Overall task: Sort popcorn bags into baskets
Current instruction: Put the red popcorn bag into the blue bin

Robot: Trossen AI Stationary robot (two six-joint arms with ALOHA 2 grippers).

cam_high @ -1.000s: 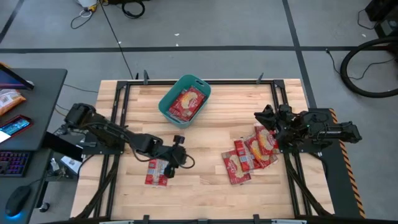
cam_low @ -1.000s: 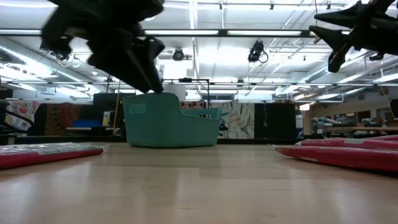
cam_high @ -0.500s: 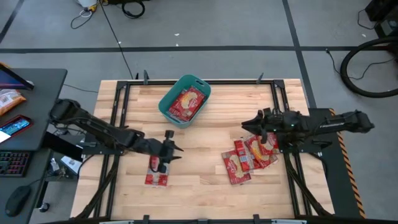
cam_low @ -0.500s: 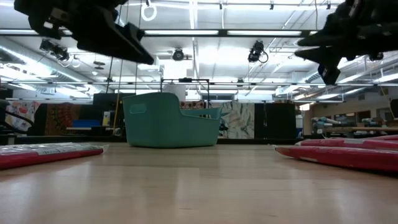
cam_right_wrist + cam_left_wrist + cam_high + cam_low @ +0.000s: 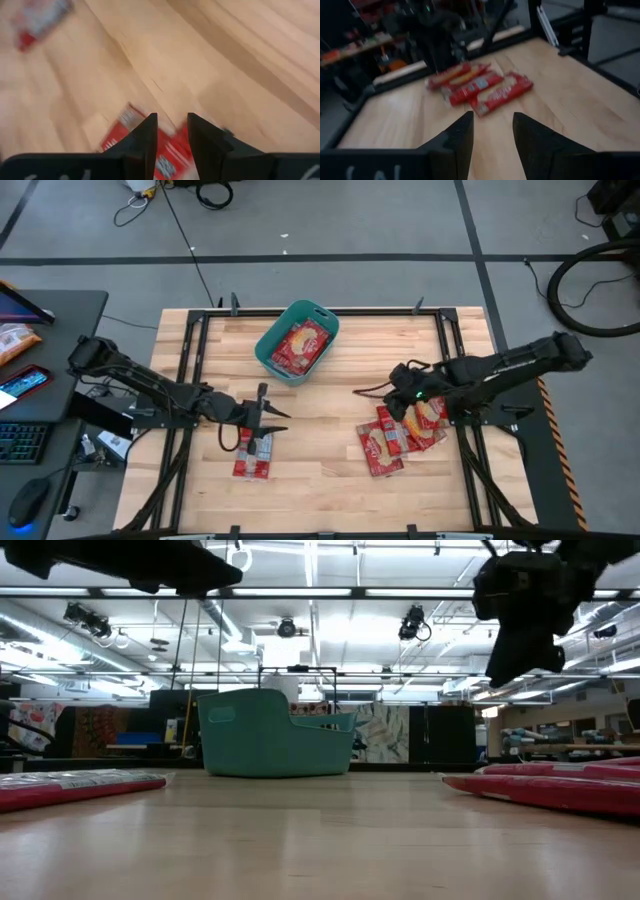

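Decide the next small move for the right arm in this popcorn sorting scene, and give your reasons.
Probably lower the right pincer onto the nearest popcorn bag in the pile. Its fingers stand apart with nothing between them, it hangs above that pile's edge, and the teal tub already holds some bags. The left pincer is likewise empty over the one bag on its own side.
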